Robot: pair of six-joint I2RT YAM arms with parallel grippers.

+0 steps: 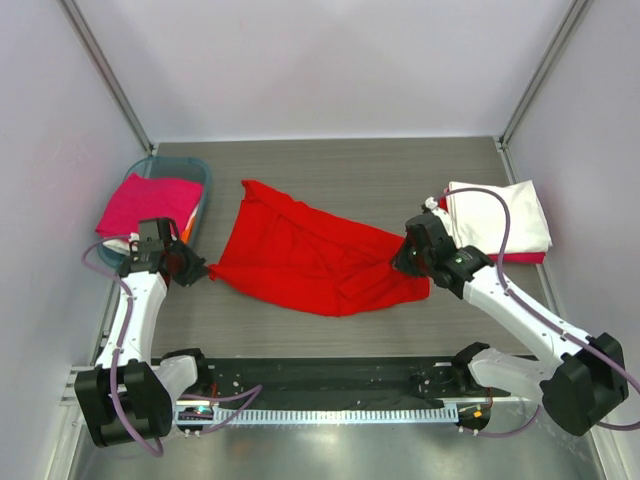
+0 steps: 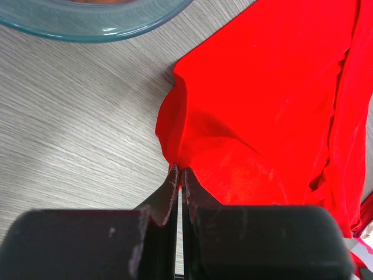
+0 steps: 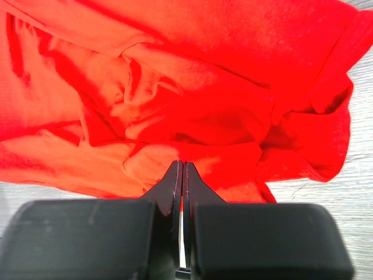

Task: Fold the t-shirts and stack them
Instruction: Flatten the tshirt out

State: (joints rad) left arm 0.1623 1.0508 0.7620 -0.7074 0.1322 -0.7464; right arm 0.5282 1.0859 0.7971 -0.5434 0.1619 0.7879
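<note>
Grey counter [image 1: 350, 165] carries a crumpled red shirt [image 1: 310, 255] between both end effectors. Left end effector [image 1: 192, 270] and right end effector [image 1: 400, 262] each pinch its near edge, pressed together on cloth. I judge they should lift and pull apart evenly, so wrinkles flatten before folding.

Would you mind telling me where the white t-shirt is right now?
In the top view, the white t-shirt lies folded at the table's right side, atop a reddish garment, just beyond the right gripper.
</note>
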